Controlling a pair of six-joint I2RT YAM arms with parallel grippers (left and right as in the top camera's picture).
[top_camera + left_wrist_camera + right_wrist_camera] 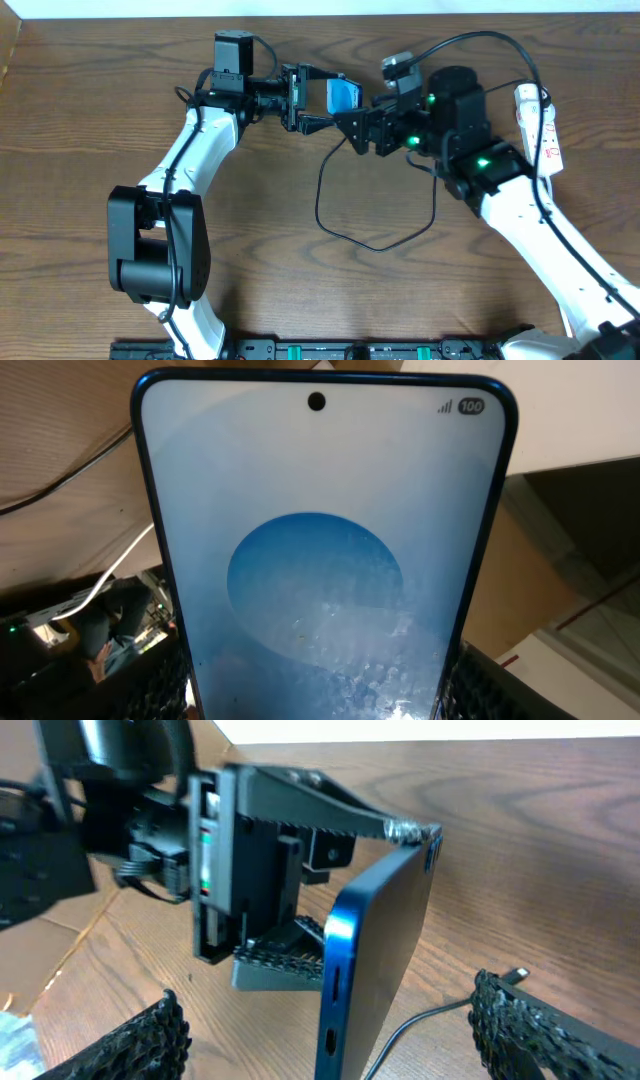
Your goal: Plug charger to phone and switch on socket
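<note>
Room: the phone [343, 96] is up at back-centre of the table [260, 260], close to the far edge. It sits between the two grippers, so there is v. little gap on either side. Most bare wood is at front-centre, in and around the cable loop. The socket [540, 125] lies along the back-right edge, just beside the R arm.

Phone: standing steeply, long axis near upright, cam-hole end down. Screen faces back twd the L wrist cam, a narrow side edge shows to the R wrist cam, and the upper end is out of the L cam's view.

L gripper [336, 100] is clamped across the phone's width. R gripper [358, 125] has its pads [545, 1030] wide apart w/ the phone's end between them, not gripped. The charger [319, 200] loops over the wood. Its plug tip [517, 977] is right by one R pad, contact unclear.

Count: 1 phone, 1 black cable, 1 socket strip, 2 arms.
</note>
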